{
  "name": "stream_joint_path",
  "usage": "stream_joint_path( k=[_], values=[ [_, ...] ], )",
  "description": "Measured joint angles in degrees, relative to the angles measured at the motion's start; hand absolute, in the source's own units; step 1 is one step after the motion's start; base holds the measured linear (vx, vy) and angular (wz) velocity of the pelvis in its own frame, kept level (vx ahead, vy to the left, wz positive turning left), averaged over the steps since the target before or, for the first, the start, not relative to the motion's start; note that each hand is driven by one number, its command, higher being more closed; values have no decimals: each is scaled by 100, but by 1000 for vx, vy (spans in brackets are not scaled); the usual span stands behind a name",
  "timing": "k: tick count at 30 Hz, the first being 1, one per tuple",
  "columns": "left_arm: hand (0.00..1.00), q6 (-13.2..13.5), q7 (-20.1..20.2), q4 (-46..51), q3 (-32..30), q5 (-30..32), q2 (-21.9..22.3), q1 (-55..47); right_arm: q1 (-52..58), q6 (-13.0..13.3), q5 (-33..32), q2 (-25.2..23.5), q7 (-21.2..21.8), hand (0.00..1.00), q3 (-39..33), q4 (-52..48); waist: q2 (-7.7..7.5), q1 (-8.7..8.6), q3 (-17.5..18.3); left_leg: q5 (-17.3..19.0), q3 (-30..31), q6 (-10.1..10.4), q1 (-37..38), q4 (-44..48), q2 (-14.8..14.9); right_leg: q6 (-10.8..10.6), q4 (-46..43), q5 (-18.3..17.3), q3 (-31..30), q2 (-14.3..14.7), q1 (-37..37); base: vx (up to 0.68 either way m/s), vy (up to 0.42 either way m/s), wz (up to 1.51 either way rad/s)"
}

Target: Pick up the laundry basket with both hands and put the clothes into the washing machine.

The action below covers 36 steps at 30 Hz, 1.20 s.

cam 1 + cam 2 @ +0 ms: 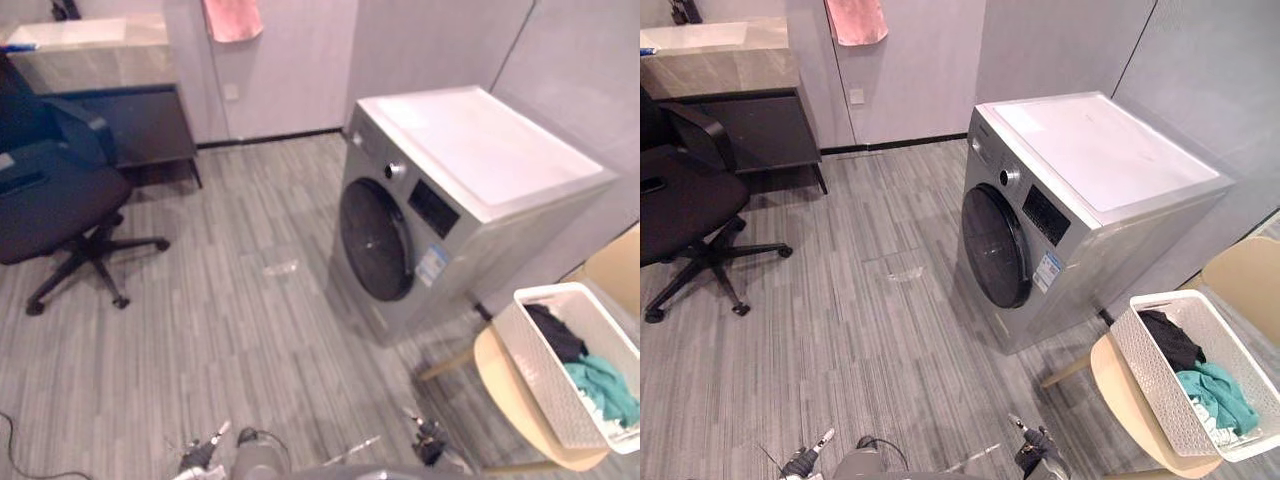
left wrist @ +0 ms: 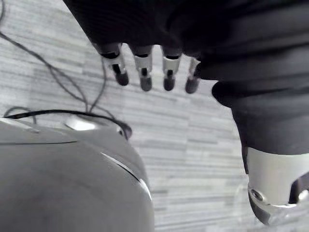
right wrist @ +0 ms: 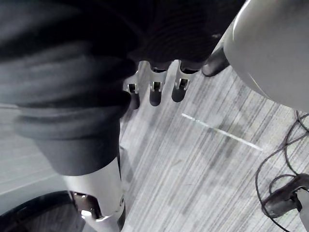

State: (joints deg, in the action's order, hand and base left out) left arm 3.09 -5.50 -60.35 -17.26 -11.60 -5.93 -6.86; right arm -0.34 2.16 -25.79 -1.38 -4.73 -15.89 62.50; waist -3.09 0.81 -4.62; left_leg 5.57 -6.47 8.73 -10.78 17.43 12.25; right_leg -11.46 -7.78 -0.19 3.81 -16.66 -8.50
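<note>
A white laundry basket (image 1: 543, 372) stands on a beige chair (image 1: 503, 385) at the lower right, beside the washing machine. In it lie a black garment (image 1: 556, 331) and teal clothes (image 1: 606, 386). The silver washing machine (image 1: 470, 160) stands against the right wall, its round dark door (image 1: 375, 240) closed and facing the floor's middle. My left hand (image 2: 144, 72) hangs above the grey floor with its fingers relaxed, holding nothing. My right hand (image 3: 155, 89) hangs over the floor in the same way, also holding nothing. Both hands are well away from the basket.
A dark office chair (image 1: 55, 200) stands at the left in front of a dark desk (image 1: 140, 125) with a pale stone top. A pink towel (image 1: 232, 18) hangs on the far wall. A small pale scrap (image 1: 282, 268) lies on the striped floor before the washer.
</note>
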Motion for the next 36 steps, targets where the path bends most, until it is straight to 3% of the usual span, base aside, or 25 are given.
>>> stream_joint_path(
  k=[3, 5, 6, 7, 8, 9, 10, 11, 13, 14, 15, 16, 18, 22, 27, 31, 34, 36],
  values=[
    [0, 3, 7, -19, 378, -4, 12, 46, -42, -7, 67, 169, 6, 0, 9, -128, 140, 1, 89, 80, -95, -124, 24, -98, -141, 218, -843, 404, -211, -120, 590, 67, 230, -12],
    [0, 1, 8, -19, 620, -5, 33, 45, 34, -18, 63, 189, -3, 0, 43, -381, 267, -30, 99, 113, -121, -266, 214, -271, -342, 889, -1958, 956, -372, -247, 1262, 88, 279, -5],
    [0, 1, 6, -19, 659, -5, 24, 23, 87, -37, 63, 184, -8, 0, 97, -505, 268, -39, 91, 118, -117, -308, 298, -316, -393, 1051, -2203, 1159, -397, -275, 1367, 108, 227, 6],
    [0, 1, 8, -18, 730, -4, 2, -18, 202, -46, 67, 191, -11, 0, 294, -876, 286, -66, 37, 156, -87, -426, 490, -362, -470, 1322, -2640, 1704, -409, -349, 1599, 116, 163, 10],
    [0, 4, 14, 8, 822, -4, -15, -60, 266, -41, 121, 168, -3, 0, 504, -1312, 331, -140, -76, 195, -82, -582, 662, -349, -447, 1271, -3356, 1512, -476, -275, 1864, 117, 122, 9],
    [0, -2, 9, -3, 818, -3, -57, -82, 268, -36, 162, 147, 0, 0, 619, -1525, 297, -162, -109, 224, -72, -643, 729, -338, -446, 1134, -3796, 978, -500, -159, 2021, 115, 52, 7],
    [0, -9, 1, -40, 817, -1, -140, -96, 297, -20, 200, 142, 17, 0, 792, -2006, 222, -186, -154, 251, -64, -683, 849, -359, -438, 1096, -4366, -3, -505, 158, 2330, 114, 4, 16],
    [0, -10, 7, -45, 800, 18, -155, -86, 307, 11, 311, 142, 48, 0, 808, -2419, 173, -204, -182, 254, -62, -692, 924, -418, -433, 963, -4375, -484, -337, 482, 2522, 115, -17, 22],
    [0, -15, 14, -46, 704, 53, -96, -101, 306, 149, 341, 174, 91, 0, 899, -2797, 110, -251, -212, 238, -76, -683, 1073, -521, -442, 826, -3542, -743, 133, 781, 2527, 115, -109, 36],
    [0, -23, 17, -51, 612, 101, -106, -116, 308, 196, 340, 179, 119, 0, 1011, -2908, 11, -277, -209, 209, -87, -621, 1125, -561, -503, 724, -2326, -625, 397, 889, 2231, 107, -158, 43],
    [0, -15, 20, -42, 573, 105, -161, -123, 334, 202, 335, 148, 127, 0, 1056, -2991, -126, -281, -183, 208, -60, -590, 1156, -601, -638, 577, -1553, -248, 400, 871, 2072, 163, -218, 37],
    [0, -47, -7, -111, 524, 117, -188, -61, 332, 234, 334, 200, 137, 0, 1157, -3048, -196, -230, -183, 262, 72, -502, 1227, -710, -705, 938, -1172, -217, 478, 882, 1929, 151, -145, 25],
    [0, -23, 3, -72, 523, 133, 13, -44, 316, 245, 335, 257, 137, 0, 1203, -3262, 49, -194, -209, 199, 206, -389, 1211, -912, -600, 900, -778, -217, 545, 1077, 1809, 120, -84, 14],
    [0, -2, 4, -45, 477, 118, 102, -101, 248, 240, 461, 416, 184, 0, 1538, -3513, 285, -123, -131, 94, 416, -238, 1140, -1247, -346, 951, 16, -22, 725, 1448, 1573, 151, -89, 14],
    [0, 9, -5, 28, 382, 124, 105, -79, -353, 241, 883, 513, 16, 0, 1669, -3507, 243, 19, -214, 32, 473, -192, 993, -1307, -328, 1140, 347, 211, 814, 1502, 1560, 118, 10, 7],
    [0, 11, -107, 176, 429, 129, 114, -24, -1091, 244, 1069, 611, -54, 0, 1913, -3460, 309, 36, -468, 28, 486, -194, 647, -1130, -469, 1081, 429, 295, 845, 1362, 1753, 51, 74, 6],
    [0, 12, -116, 199, 506, 163, 143, 106, -1565, 236, 1157, 712, -121, 0, 1908, -3333, 395, 195, -681, 0, 482, -231, 497, -1044, -575, 1051, 532, 403, 835, 1268, 1844, 28, 70, 5],
    [0, 19, -124, 276, 592, 166, 130, 120, -1922, 218, 1318, 817, -195, 0, 1882, -3132, 407, 205, -798, -101, 483, -256, 425, -1040, -650, 1012, 591, 464, 841, 1225, 1870, -6, 78, 5]
  ],
)
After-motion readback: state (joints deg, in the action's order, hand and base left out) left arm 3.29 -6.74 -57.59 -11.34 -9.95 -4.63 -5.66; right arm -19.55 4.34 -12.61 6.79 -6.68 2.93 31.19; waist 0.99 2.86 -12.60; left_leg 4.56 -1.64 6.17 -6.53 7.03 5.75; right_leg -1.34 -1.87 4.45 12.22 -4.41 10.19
